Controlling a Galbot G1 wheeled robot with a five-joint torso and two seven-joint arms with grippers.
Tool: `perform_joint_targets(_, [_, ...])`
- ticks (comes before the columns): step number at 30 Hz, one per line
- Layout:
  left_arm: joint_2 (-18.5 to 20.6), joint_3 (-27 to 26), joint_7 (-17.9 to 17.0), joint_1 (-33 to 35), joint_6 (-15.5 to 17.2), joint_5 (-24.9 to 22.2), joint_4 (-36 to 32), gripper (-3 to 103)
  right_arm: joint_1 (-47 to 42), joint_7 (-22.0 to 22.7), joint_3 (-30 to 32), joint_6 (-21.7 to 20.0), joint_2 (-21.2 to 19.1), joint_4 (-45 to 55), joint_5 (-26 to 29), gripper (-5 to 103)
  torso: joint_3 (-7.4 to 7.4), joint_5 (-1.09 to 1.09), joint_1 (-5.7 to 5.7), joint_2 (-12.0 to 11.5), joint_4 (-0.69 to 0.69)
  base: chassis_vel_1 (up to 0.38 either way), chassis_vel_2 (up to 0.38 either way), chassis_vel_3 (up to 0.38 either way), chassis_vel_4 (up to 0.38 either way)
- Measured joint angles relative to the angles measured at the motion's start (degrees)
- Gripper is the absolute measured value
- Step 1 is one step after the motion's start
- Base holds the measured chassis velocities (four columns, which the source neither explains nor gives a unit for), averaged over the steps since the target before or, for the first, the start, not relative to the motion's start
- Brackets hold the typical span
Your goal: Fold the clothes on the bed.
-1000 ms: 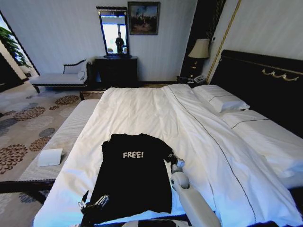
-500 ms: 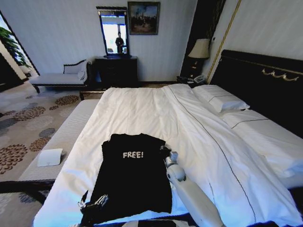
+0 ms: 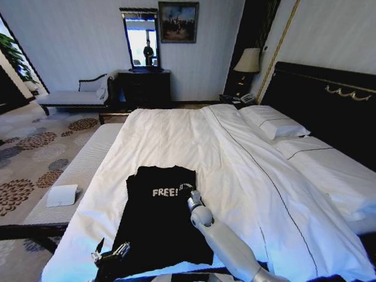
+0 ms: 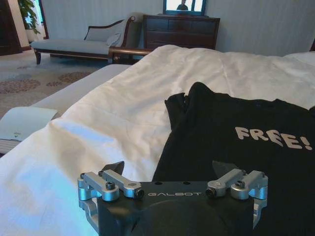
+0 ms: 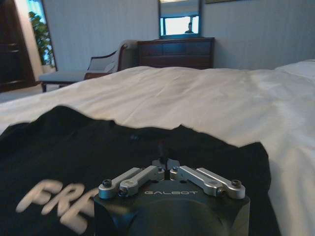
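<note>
As it has slid leftward, right claw (image 3: 187, 189) closed over black T-shirt (image 3: 155, 226), beside "FREE!".

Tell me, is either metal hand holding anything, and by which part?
The right gripper, shut, seems to pinch the black T-shirt by its edge beside the lettering. The left gripper sits open at the hem, holding nothing.

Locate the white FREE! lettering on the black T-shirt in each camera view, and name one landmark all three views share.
Head view: FREE! lettering mid-picture, on the chest.
Left wrist view: lettering at the right edge.
Right wrist view: lettering at lower left, cut off by the gripper body.
Shared landmark: the dark dresser at the far wall.
</note>
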Motion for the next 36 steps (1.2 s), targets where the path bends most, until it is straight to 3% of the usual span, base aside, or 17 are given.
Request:
perform_joint_targets(17, [-0.1,-0.7,0.0,0.0,0.1,-0.2,0.0,100,0.1,-2.2,-2.7,2.8,-0.1,-3.1,-4.8,-3,0.00,0.00,0.00,0.0,0.00,0.000,0.000,0.000,0.000])
perform_joint_targets(19, [-0.2,-0.8,0.0,0.0,0.1,-0.2,0.0,100,0.4,-2.2,-3.3,2.7,0.0,-3.3,-4.9,8,0.00,0.00,0.00,0.0,0.00,0.000,0.000,0.000,0.000])
perform_joint_targets(23, [-0.3,-1.0,0.0,0.0,0.1,-0.4,0.2,100,0.0,-2.2,-3.7,2.7,-0.2,-2.8,-5.5,18,0.00,0.00,0.00,0.0,0.00,0.000,0.000,0.000,0.000])
perform_joint_targets(26, [-0.2,-1.4,0.0,-0.2,0.1,-1.3,0.3,100,-1.1,-2.2,-4.1,2.6,-0.5,-0.6,-6.8,34,0.00,0.01,0.00,0.0,0.00,0.000,0.000,0.000,0.000])
perform_joint_targets(28, [0.0,-1.5,0.0,-0.4,0.2,-1.5,0.3,100,-1.5,-2.2,-4.4,2.5,-0.7,0.3,-6.9,34,0.00,0.00,0.00,0.0,0.00,0.000,0.000,0.000,0.000])
perform_joint_targets(32, [0.9,-2.1,0.0,-1.4,0.8,-2.4,0.1,100,-3.0,-2.0,-4.8,2.3,-1.2,3.2,-8.4,56,0.00,0.00,0.00,0.0,0.00,0.000,0.000,0.000,0.000])
perform_joint_targets(36, [1.6,-2.9,-0.2,-2.8,2.1,-4.5,-0.4,100,-4.8,-1.3,-3.1,1.7,-1.6,7.6,-8.1,66,0.00,0.01,0.00,0.0,0.01,0.000,0.000,0.000,0.000])
